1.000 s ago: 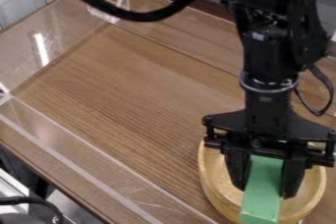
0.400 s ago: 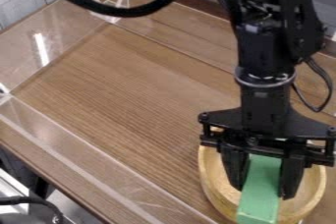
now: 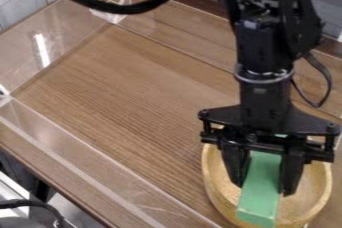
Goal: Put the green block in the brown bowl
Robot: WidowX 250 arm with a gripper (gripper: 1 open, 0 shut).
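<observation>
End effector [image 3: 270, 172] clamped on block [image 3: 259, 200], over bowl [image 3: 315, 196] below it. Risk: release off-centre, block catches near rim, tips out.

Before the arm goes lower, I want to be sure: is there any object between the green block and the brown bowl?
Nothing visible stands in the way. The gripper holds the green block over the brown bowl, and only bare bowl shows around it.
</observation>
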